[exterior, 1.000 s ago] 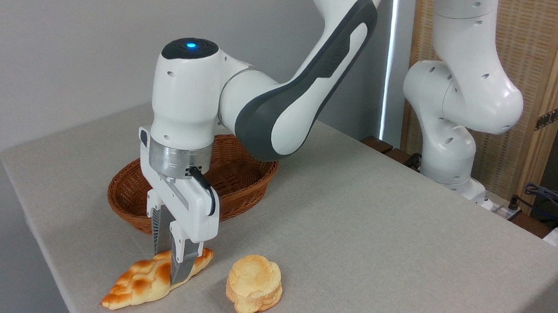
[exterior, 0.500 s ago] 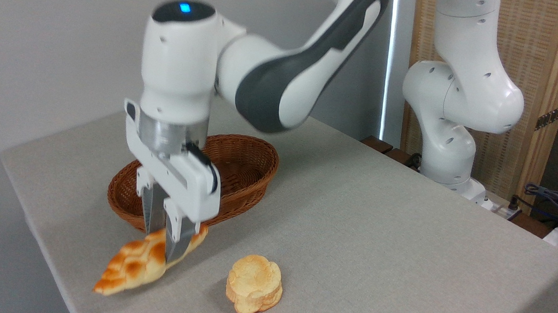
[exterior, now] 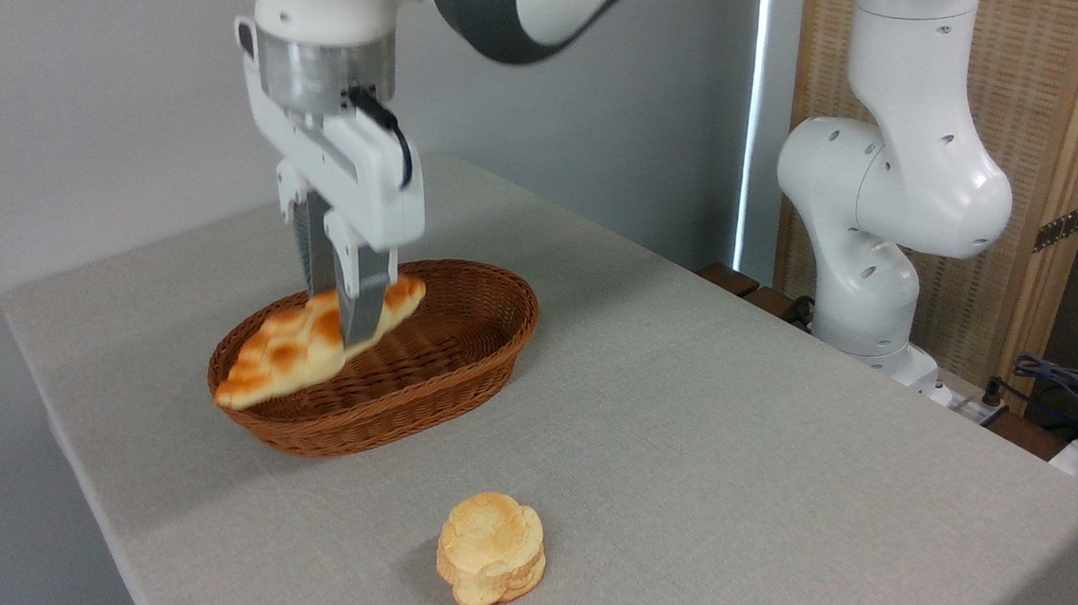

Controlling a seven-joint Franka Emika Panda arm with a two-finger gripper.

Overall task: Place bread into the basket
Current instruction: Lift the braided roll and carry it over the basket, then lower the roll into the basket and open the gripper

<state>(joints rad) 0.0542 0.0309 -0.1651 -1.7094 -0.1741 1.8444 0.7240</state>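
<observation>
Above the basket (exterior: pixel 459 363), on the left half of the table (exterior: pixel 727 467), the gripper (exterior: pixel 337 312) hangs with its two fingers pointing down and clamped across the bread (exterior: pixel 294 352), a little past the loaf's middle toward its far end. The loaf is held in the air, tilted, its nearer pointed tip sagging low over the basket's left rim and its far tip raised toward the basket's middle. Whether that low tip touches the wicker cannot be told. The basket sits flat on the grey cloth, nothing lying inside it. A round pale bun (exterior: pixel 489 563) rests on the cloth near the front edge, well apart from the basket. The arm's white base (exterior: pixel 873 269) stands at the right behind the table, before a slatted wooden screen (exterior: pixel 1034 138)
</observation>
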